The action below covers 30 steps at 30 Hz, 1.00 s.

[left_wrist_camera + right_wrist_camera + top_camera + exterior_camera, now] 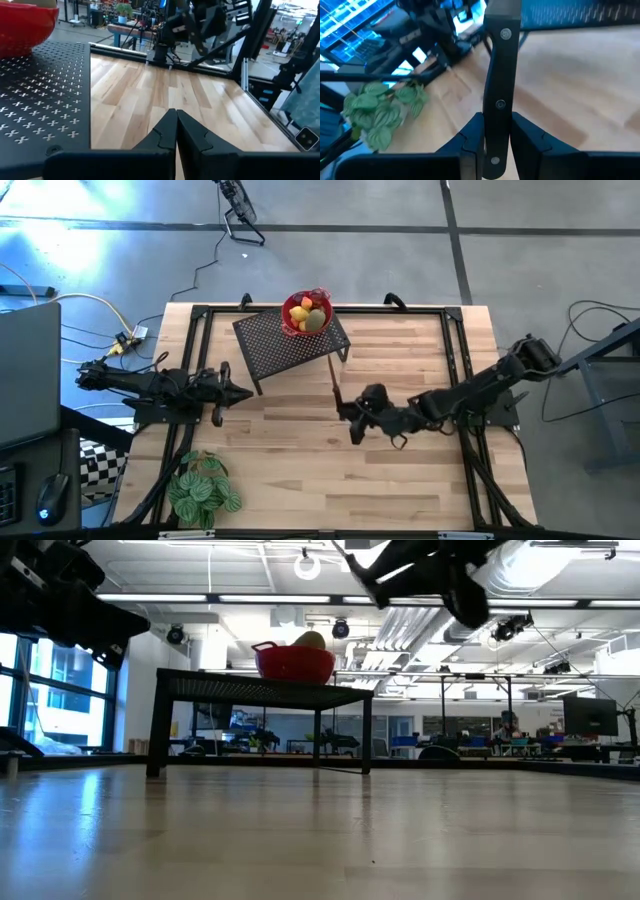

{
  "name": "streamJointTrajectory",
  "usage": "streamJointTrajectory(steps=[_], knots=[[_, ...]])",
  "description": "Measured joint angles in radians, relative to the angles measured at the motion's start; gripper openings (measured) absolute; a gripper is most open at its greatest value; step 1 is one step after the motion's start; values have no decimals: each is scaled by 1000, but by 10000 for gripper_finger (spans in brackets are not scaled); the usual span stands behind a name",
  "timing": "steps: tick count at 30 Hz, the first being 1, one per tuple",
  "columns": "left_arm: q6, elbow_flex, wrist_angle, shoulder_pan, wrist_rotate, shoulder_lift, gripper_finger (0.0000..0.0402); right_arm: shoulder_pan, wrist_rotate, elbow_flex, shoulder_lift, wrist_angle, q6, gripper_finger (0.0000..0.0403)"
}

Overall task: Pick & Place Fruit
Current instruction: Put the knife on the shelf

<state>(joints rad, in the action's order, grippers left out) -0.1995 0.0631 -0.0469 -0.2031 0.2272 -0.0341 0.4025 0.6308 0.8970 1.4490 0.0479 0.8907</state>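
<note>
The fruit, yellow, orange and green pieces, lies in a red bowl on a black perforated stand at the table's far middle. In the low view one yellowish piece shows above the bowl's rim. My right gripper hovers over the table's middle, shut on a dark flat bar with rivets, like a knife's handle. My left gripper waits shut at the table's left and holds nothing; its fingers point level across the table. My right gripper pinches the dark bar's two narrow edges between its two fingers. The bar sticks out toward the stand, across the fingers. From above it shows as a thin line running toward the stand's right leg, clear of the table.
A green leafy plant sits at the table's near left corner. The black stand's legs rest on the wood. Bare wood lies in front of and to the right of the stand. A black frame rims the table.
</note>
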Motion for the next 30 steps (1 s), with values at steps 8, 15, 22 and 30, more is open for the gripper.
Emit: streamJointTrajectory(steps=[8,15,22,30], knots=[[-71,-3,141,0,-3,0,82,-74,1,0,19,141,-217,64],[-97,-2,191,0,26,-25,161,-84,-22,0,113,380,-382,64],[-96,-2,310,0,4,-145,206,-90,-35,0,201,526,-429,64],[-94,0,577,0,-58,-379,236,-89,-36,0,245,577,-451,64]])
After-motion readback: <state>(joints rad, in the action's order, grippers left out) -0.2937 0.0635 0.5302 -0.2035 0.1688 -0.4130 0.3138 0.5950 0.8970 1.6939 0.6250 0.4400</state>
